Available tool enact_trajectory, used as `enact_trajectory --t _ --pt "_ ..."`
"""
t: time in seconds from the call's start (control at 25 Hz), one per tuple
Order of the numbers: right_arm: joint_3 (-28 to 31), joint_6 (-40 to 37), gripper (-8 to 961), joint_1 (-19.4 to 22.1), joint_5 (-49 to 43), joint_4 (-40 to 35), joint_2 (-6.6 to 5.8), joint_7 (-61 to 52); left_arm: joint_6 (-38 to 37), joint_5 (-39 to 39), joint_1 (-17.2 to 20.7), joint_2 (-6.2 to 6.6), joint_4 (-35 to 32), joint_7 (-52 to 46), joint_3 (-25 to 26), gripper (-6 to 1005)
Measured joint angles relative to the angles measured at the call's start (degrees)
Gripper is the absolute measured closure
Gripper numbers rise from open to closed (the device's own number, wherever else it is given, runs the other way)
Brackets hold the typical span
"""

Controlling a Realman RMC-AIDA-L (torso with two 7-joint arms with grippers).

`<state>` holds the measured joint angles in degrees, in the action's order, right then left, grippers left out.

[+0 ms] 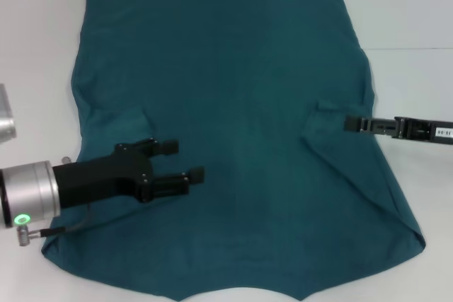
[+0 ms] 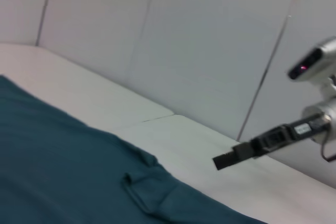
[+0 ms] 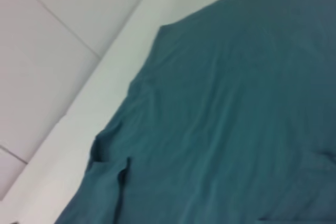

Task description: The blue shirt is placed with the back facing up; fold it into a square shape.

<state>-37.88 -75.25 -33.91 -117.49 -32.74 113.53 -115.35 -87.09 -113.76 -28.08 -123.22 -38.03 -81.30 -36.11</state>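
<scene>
Black left tool [image 1: 182, 163] – fingers apart – over blue shirt [image 1: 233, 104].

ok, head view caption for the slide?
Blue shirt flat, plain side up; left gripper open over its left part, right gripper at its right edge.

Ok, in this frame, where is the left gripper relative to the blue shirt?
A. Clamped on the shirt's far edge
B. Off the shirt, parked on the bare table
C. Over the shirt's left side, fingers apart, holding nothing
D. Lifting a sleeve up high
C: in the head view the left gripper sits over the left part of the flat blue shirt, fingers spread with nothing between them.
</scene>
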Motion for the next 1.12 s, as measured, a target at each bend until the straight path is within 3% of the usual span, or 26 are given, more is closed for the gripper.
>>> enact_trajectory --t 0.28,0.52,0.76,1.12 --pt "0.0 -3.9 39 1.4 1.2 0.0 1.92 4.0 0.3 -0.8 3.3 0.27 -5.1 -7.2 1.1 112" --pt "0.5 -7.6 24 2.2 2.2 0.1 3.47 9.3 0.3 -5.4 6.2 0.54 -9.4 -15.0 6.3 112" --pt "0.8 -7.3 25 2.0 3.3 0.1 3.67 9.9 0.4 -8.6 8.3 0.57 -10.9 -17.9 13.2 111" --pt "0.5 -7.2 27 1.0 4.2 0.1 3.77 9.6 0.5 -13.4 9.4 0.61 -11.3 -18.1 15.7 111"
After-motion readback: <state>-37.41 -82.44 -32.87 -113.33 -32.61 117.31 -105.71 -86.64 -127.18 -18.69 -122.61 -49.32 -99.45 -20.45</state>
